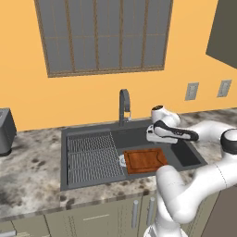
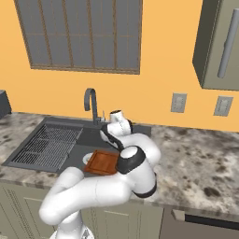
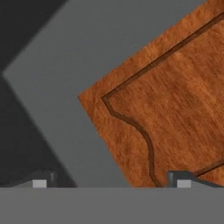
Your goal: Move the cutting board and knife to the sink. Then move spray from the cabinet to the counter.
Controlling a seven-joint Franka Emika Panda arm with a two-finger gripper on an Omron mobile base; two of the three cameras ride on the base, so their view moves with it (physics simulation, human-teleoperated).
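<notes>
The reddish-brown cutting board [image 1: 144, 159] [image 2: 101, 162] lies flat on the floor of the sink [image 1: 134, 137] [image 2: 88, 136], to the right of the ribbed rack. My gripper [image 1: 151, 135] [image 2: 108, 135] hangs just above the board's far edge, pointing down, open and holding nothing. In the hand view its fingertips [image 3: 39, 183] stand wide apart, the gripper [image 3: 111, 183] looking down on a grooved corner of the cutting board [image 3: 175, 100] and the grey sink floor [image 3: 87, 57]. The speckled counter [image 1: 28, 171] [image 2: 200, 158] surrounds the basin. The knife and the spray are out of view.
A curved faucet [image 1: 124, 105] [image 2: 91, 103] rises behind the basin, close to the hand. The drain rack [image 1: 92, 157] [image 2: 46, 144] takes up the sink's left part. A grey appliance [image 1: 4, 132] stands at far left. A door cabinet with a metal handle [image 2: 219, 42] hangs at upper right.
</notes>
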